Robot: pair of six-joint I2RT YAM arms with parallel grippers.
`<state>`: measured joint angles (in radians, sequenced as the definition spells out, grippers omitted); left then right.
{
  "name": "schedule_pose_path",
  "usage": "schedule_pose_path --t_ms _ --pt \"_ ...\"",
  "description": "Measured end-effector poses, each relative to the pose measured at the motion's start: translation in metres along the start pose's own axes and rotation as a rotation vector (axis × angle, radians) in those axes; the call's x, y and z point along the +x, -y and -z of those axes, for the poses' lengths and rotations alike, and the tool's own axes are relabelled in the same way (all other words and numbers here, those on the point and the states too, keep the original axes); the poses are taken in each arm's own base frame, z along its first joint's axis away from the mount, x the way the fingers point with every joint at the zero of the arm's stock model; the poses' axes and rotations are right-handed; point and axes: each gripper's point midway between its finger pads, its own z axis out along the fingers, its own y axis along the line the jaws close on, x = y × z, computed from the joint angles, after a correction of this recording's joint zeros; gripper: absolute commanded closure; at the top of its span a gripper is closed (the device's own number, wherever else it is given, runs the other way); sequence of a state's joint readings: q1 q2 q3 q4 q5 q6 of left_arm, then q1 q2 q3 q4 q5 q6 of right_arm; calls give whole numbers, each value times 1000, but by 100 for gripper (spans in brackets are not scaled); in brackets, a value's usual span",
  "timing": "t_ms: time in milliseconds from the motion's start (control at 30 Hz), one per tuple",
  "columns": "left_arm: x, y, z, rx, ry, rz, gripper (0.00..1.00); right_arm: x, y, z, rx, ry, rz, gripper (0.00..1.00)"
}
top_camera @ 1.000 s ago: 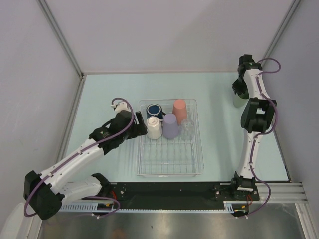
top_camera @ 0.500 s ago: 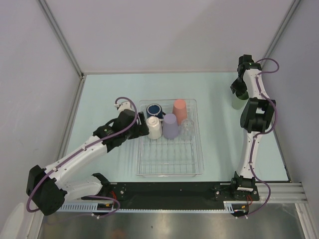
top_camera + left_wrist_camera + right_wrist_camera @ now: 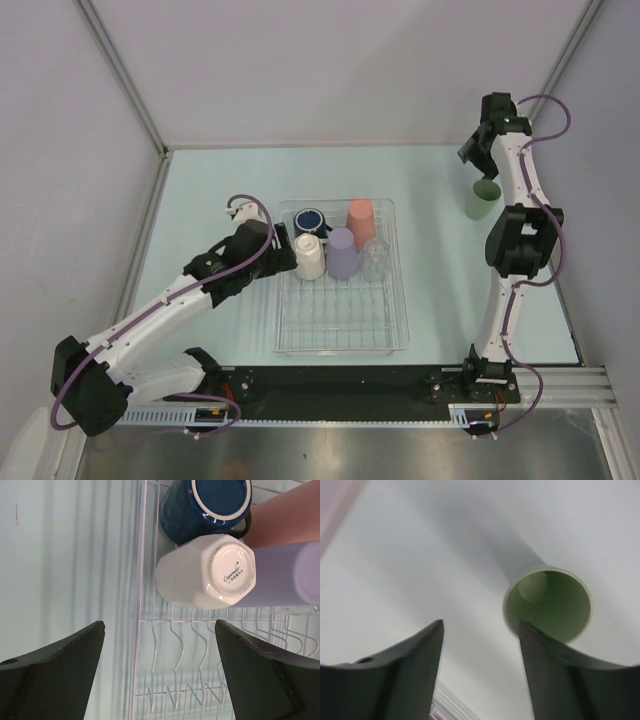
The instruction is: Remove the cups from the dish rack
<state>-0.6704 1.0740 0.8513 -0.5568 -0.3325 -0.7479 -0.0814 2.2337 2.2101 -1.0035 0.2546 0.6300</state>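
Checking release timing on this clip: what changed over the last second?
The right hand opened, let go of the green cup and drew away toward the far side. The cup now stands upright and free on the table, right of the rack. The left hand stayed open beside the white mug, barely shifted. Nothing in the rack moved.

Five cups (image 3: 343, 252) crowd the dish rack's (image 3: 340, 320) far end, packed close together; its near half is bare wire.
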Motion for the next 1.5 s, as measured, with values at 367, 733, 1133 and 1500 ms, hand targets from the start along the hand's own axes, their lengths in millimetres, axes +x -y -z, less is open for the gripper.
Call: schedule_pose_path --t_ms 367,733,1133,1500 --pt "-27 -6 4 -60 94 -54 2 42 -84 261 -527 395 184 7" --pt "-65 43 9 34 136 -179 1 174 -5 261 -647 363 203 2" --pt "-30 123 -24 137 71 -393 0 195 11 283 -682 420 274 2" --pt "-19 139 -51 126 14 -419 0 196 14 274 -644 432 298 2"
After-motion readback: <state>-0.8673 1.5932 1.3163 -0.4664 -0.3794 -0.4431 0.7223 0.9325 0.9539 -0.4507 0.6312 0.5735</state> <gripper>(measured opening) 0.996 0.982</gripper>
